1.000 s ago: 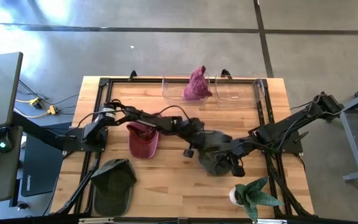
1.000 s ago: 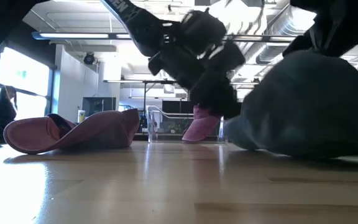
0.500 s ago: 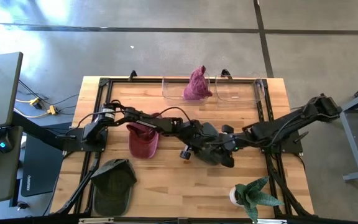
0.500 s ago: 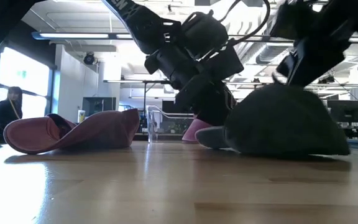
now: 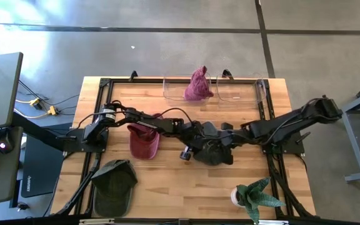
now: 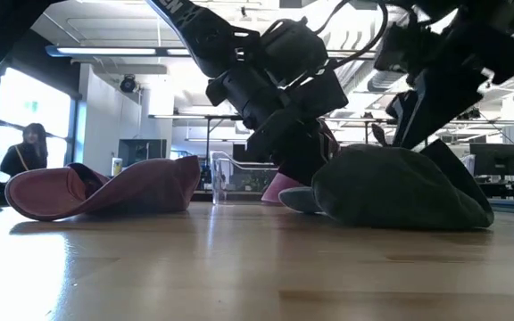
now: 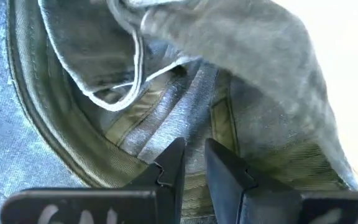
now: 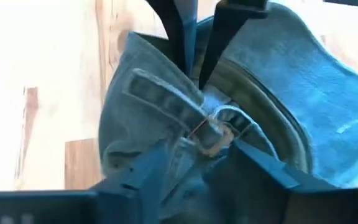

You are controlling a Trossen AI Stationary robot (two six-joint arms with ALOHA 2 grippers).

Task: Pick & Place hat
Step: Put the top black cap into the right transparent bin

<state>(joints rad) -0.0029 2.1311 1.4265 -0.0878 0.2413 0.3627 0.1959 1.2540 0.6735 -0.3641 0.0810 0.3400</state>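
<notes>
Two grippers meet at one dark grey cloth cap (image 5: 212,152) lying open side up on the wooden worktop (image 5: 167,181), a little right of centre in the high view. The left gripper (image 5: 199,142) reaches in from the left and its jaws are clenched on the cap's inner band, as the left wrist view shows the two dark fingers (image 7: 178,163) pinching the folded fabric. The right gripper (image 8: 188,152) comes in from the right and its jaws stand released, spread to either side of the cap's strap and buckle without pinching it. Judging from this, the cap is not yet placed: it rests mid-worktop, well apart from the clear plastic bin (image 5: 214,90) at the upper centre, where a crumpled magenta hat (image 5: 197,85) already sits. A maroon brimmed cap (image 5: 144,141) lies left of centre and an olive green cap (image 5: 114,185) at the lower left, both seemingly still to be moved.
</notes>
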